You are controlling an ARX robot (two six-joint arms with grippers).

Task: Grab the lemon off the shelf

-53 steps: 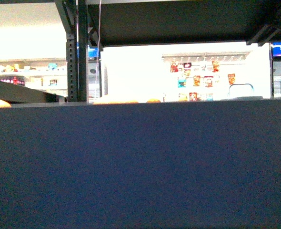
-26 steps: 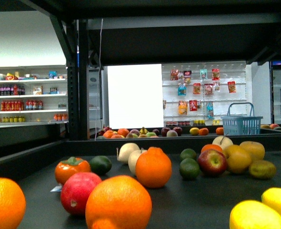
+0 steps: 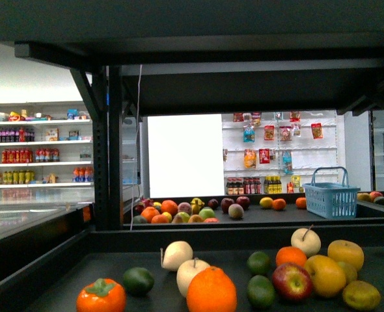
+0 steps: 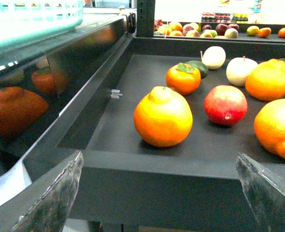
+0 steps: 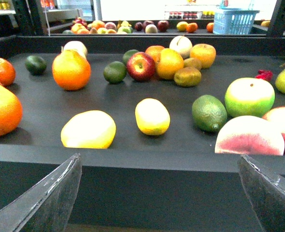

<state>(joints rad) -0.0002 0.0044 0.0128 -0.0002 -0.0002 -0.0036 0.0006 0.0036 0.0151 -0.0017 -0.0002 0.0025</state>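
Observation:
Two yellow lemons lie on the black shelf tier (image 5: 133, 72) in the right wrist view, one (image 5: 152, 116) near the middle and a larger one (image 5: 88, 129) beside it. Both sit just behind the tier's front lip. My right gripper (image 5: 158, 158) is open and empty in front of that lip, below the lemons. My left gripper (image 4: 159, 155) is open and empty at the same lip of the shelf (image 4: 128, 92), in front of a large orange (image 4: 163, 116). In the front view the shelf's frame (image 3: 114, 162) shows, but no lemon and no gripper.
Around the lemons lie a green lime (image 5: 208, 113), a green-white apple (image 5: 249, 96), a pink-white fruit (image 5: 249, 137), an orange (image 5: 71, 70) and a red apple (image 5: 140, 65). A blue basket (image 3: 332, 192) stands beyond. White shelves of bottles (image 3: 36, 153) stand far left.
The front view has risen from the shelf's dark front panel to above the tier. The two lemons seen at its lower right half a second ago have dropped out of view.

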